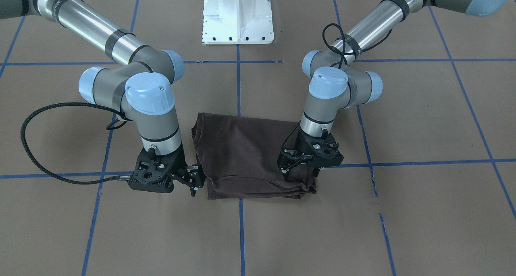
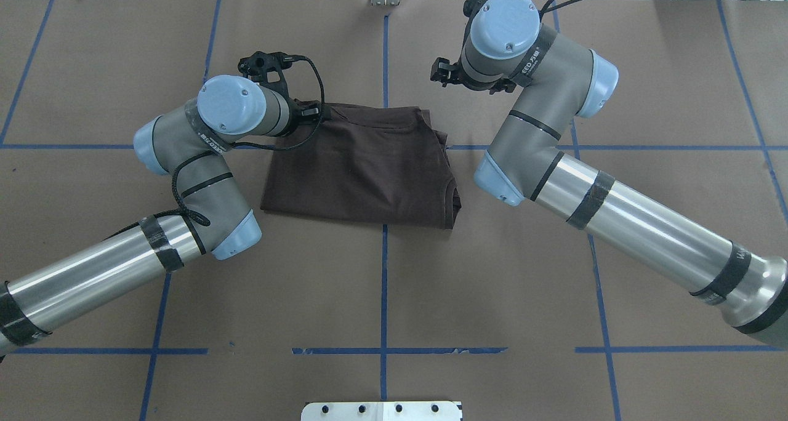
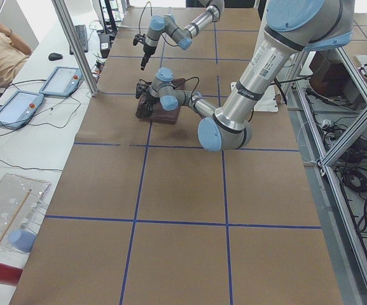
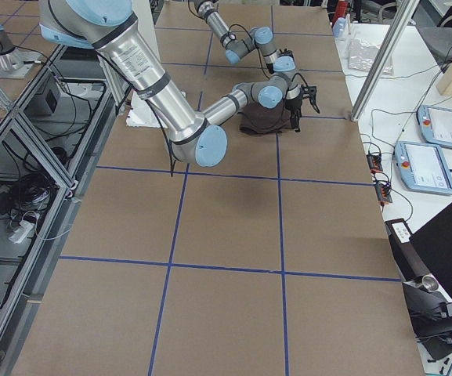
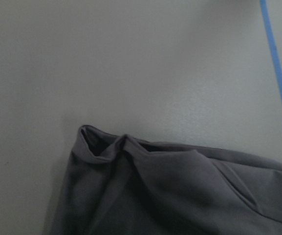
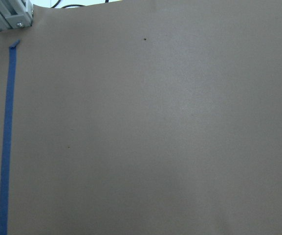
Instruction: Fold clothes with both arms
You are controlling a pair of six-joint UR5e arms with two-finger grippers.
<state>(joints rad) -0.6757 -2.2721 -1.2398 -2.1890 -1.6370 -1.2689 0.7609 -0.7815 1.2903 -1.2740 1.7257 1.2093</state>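
The left arm [image 2: 203, 162] reaches in from the robot's left, its wrist bent down over the far left corner of the T-shirt [image 1: 250, 155]. The left pincer [image 1: 300, 173] points down at a slant there with its jaws spread wide and nothing between them. One fingertip is over the cloth and the other at its edge, and I cannot tell whether they touch it. The left wrist view shows that corner [image 5: 116, 147] lying loose and slightly bunched on the desk [image 1: 258, 235].

The dark brown T-shirt lies folded into a flat rectangle in the middle of the desk, covering a crossing of the blue tape lines [image 1: 240, 227]. Its long axis runs from the robot's left to its right, across the robot's front. The end with stacked edges and a curved seam [image 2: 448, 193] points to the robot's right. Which end holds the neck I cannot tell.

The right arm [image 2: 542, 132] comes in from the robot's right. The right pincer [image 1: 195, 185] hangs raised just beside the shirt's right end, apart from the cloth and carrying nothing. Its jaws stand wide open. Its wrist view shows mostly bare desk and tape.
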